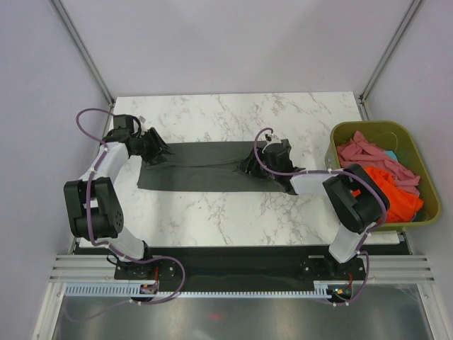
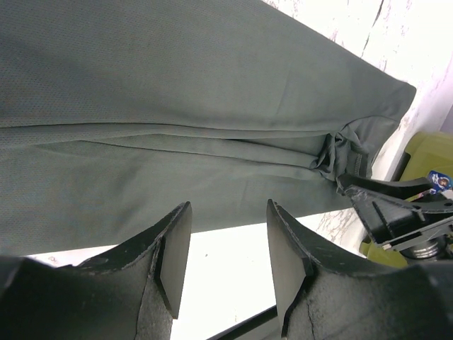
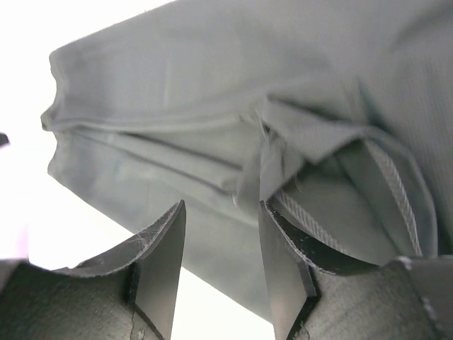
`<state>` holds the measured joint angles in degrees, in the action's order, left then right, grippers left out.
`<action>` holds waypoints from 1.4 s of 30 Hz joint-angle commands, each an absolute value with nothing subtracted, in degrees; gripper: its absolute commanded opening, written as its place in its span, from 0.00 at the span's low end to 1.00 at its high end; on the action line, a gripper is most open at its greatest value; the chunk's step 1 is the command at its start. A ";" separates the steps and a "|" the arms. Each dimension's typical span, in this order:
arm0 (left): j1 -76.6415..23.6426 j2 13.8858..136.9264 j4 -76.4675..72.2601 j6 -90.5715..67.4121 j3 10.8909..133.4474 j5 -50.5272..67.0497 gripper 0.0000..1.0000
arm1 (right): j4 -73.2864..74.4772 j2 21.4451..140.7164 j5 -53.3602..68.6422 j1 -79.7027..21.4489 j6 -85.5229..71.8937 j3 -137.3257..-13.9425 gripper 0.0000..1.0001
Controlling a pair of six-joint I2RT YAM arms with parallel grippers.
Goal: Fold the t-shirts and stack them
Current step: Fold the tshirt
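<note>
Folded grey tee: limp, light, likely to slump. At its ends the left pincer and right pincer gape empty; pinch all layers there.

A white marble-patterned table is enclosed by plain pale lilac walls behind it and at both sides. Slanted metal frame posts are seen at its far corners. Ribbed aluminium rails are mounted along its near edge. The tabletop is evenly, brightly lit.
</note>
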<state>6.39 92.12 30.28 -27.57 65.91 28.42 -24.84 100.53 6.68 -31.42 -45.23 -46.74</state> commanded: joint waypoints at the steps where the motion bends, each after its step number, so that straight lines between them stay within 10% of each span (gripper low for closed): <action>1: 6.33 89.82 29.27 -25.75 65.57 27.86 0.54 | -27.69 96.51 8.52 -32.25 -45.88 -45.09 0.53; 42: 6.24 90.62 29.18 -25.93 66.53 28.83 0.55 | -27.42 105.38 -5.36 -32.70 -44.73 -51.86 0.69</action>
